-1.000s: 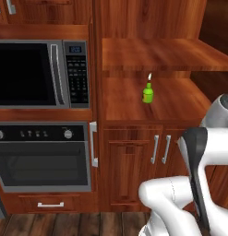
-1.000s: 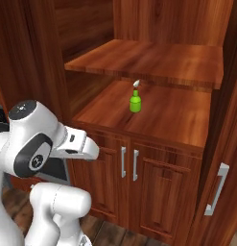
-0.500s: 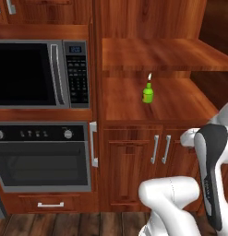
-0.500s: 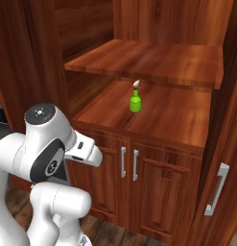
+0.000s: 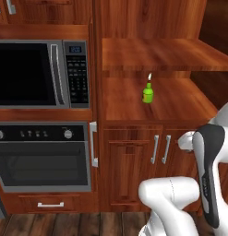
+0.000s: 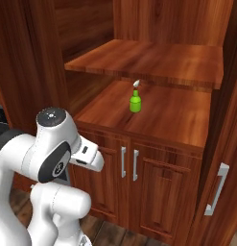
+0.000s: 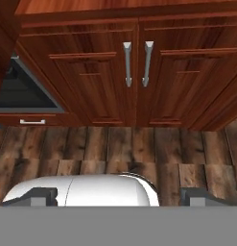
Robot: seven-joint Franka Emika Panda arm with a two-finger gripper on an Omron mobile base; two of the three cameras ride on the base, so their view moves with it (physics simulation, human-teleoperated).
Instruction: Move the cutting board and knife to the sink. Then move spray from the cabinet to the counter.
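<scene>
One green spray bottle (image 5: 147, 93) stands upright in the open niche of the wooden cabinet (image 5: 134, 161), at the centre of the left base view and just above the middle of the right base view, untouched and well apart from the arm. The end effector (image 7: 119, 196), low in the hand view, points at the two lower cabinet doors and the plank floor (image 7: 115, 149); its fingertips (image 7: 43, 196) sit wide apart, holding nothing. Judging from this, the spray step has not begun: reaching, grasping and carrying it to the bench all remain. Board, knife and sink cannot be checked from these views.
</scene>
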